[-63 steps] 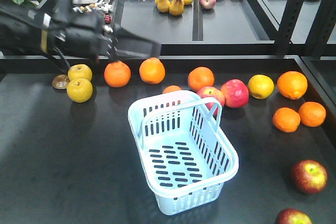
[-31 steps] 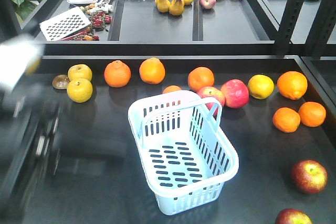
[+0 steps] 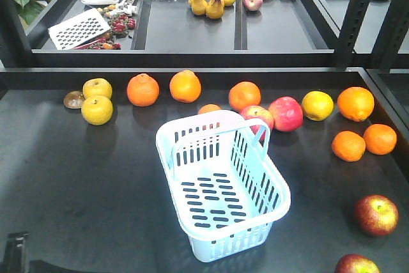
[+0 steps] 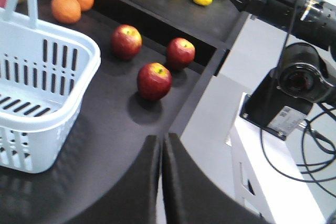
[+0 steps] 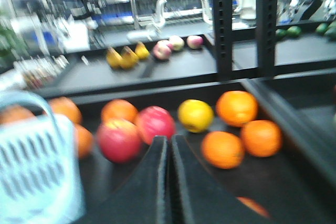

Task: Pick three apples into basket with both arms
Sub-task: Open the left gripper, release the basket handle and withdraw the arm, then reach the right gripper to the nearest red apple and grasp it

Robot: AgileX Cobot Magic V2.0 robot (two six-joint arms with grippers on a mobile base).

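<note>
We are looking through the left wrist view at the pale blue basket (image 4: 79, 61) standing upright on the dark table (image 4: 115, 129); to its right, near the table's edge, three dark-red apples are lying outside it; one apple (image 4: 126, 41) is sitting closest to the basket, another apple (image 4: 180, 53) is lying farther right by the raised ledge, and the third apple (image 4: 154, 81) is resting in front of those two, apart from both; the left gripper (image 4: 161, 140) is hanging over the table with its fingers pressed together and gripping nothing, its tips stopping short of the third apple; in the front view the basket is sitting near the middle of the table, and only two of the apples are showing, well apart from it at the right front corner, one cut by the lower edge; the right wrist view is blurring, yet we are seeing the right gripper (image 5: 169, 141) with its fingers likewise closed together on nothing, pointing toward a red fruit (image 5: 153, 124), a yellow fruit (image 5: 195, 115) and several oranges (image 5: 236, 107), with the basket at that view's left edge.
</note>
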